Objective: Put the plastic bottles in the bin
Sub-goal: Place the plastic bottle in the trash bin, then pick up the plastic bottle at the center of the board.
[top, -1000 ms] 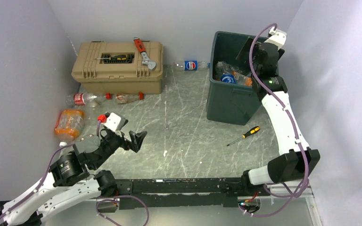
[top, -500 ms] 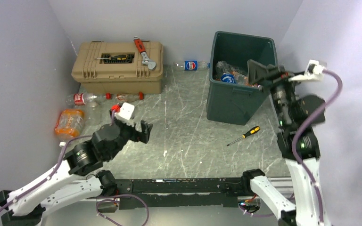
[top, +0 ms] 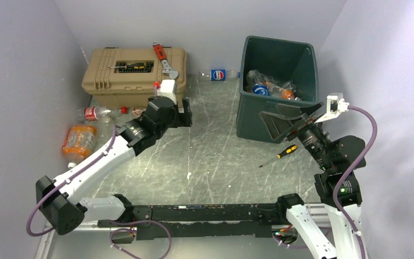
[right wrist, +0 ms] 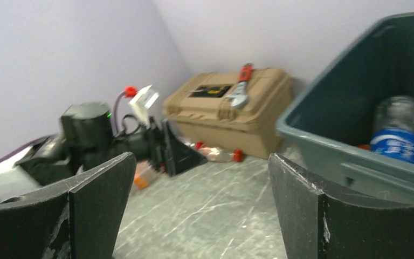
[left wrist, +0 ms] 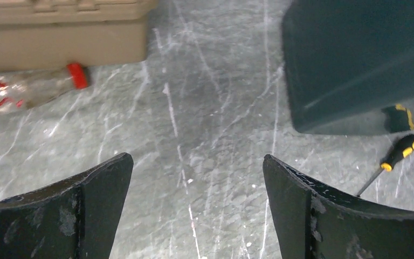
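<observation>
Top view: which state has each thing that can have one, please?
bin, upright, open-topped, holding bottles
toolbox, lid shut, wrench lying on top
left end effector, open, empty
right end effector, open, empty
blue-label bottle, lying on the table, outside the bin
red-label bottle, lying beside the toolbox
screwdriver, lying on the table

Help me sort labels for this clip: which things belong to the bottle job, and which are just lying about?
Job: bin; binned bottles; blue-label bottle; red-label bottle; orange bottle; red-cap bottle.
Lying about: toolbox; wrench; floor screwdriver; toolbox-top screwdriver.
</observation>
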### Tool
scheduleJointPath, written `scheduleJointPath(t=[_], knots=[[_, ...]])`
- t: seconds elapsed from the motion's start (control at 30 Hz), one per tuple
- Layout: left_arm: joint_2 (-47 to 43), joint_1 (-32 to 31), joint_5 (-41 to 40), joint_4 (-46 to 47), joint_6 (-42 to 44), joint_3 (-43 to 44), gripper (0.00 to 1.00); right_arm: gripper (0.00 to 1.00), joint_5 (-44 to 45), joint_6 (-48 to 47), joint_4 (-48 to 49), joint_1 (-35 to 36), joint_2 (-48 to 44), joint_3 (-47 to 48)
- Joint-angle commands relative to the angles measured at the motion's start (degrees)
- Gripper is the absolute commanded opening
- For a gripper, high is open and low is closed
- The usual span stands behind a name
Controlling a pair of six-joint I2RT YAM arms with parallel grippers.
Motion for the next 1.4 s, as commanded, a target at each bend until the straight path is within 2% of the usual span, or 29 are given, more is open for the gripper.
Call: scheduleJointPath(t=[0.0,0.07,0.17,0.23,0.3,0.37,0.43,0.6,0.73,0.93,1.1,1.23,1.37], knots=[[-6.72,7.18,-3.34,-6.62,-7.31,-1.58,0.97,0.96,-12.82,4.97,5.62,0.38,-0.03,-3.61],[-9.14,14.65,0.33,-10.03,-11.49,-5.39,0.97,0.96,-14.89,5.97,7.91,0.49,0.93,-5.56],[-11.19,28.17,10.08,-11.44,-17.49,-11.64,0.97,0.95,-14.22,5.77,9.77,2.74,3.61,-6.85],[-12.28,35.26,14.36,-11.14,-19.88,-14.67,0.96,0.95,-10.13,3.70,9.42,9.42,5.62,-6.35],[-12.78,38.71,14.26,-11.38,-19.51,-15.95,0.95,0.95,-3.24,-0.26,7.25,17.81,7.40,-5.00],[-11.83,39.15,9.68,-12.61,-16.83,-15.16,0.96,0.95,2.58,-3.61,6.01,25.02,8.94,-4.05],[-9.24,39.31,4.38,-14.98,-13.18,-13.18,0.97,0.95,5.00,-5.04,7.04,29.14,9.89,-5.01],[-3.67,39.58,-4.55,-16.56,-6.70,-12.54,0.99,0.95,4.96,-4.50,13.80,33.66,11.54,-10.13],[-5.31,40.46,-11.28,-13.04,-1.03,-15.84,0.98,0.95,7.15,-5.79,14.69,37.80,14.13,-11.58],[-4.63,42.11,-23.62,-9.01,10.65,-18.51,0.99,0.95,7.32,-5.04,19.61,41.32,16.50,-14.70],[0.30,49.64,-24.96,-6.89,9.63,-19.75,0.99,0.95,6.59,-5.42,19.34,43.88,18.86,-14.07],[6.54,50.35,-29.72,-7.55,9.69,-15.88,0.99,0.95,7.87,-5.97,18.53,45.72,18.15,-15.35],[12.99,50.91,-34.39,-3.28,15.89,-13.71,1.00,0.95,8.23,-4.62,20.77,46.57,16.64,-19.00]])
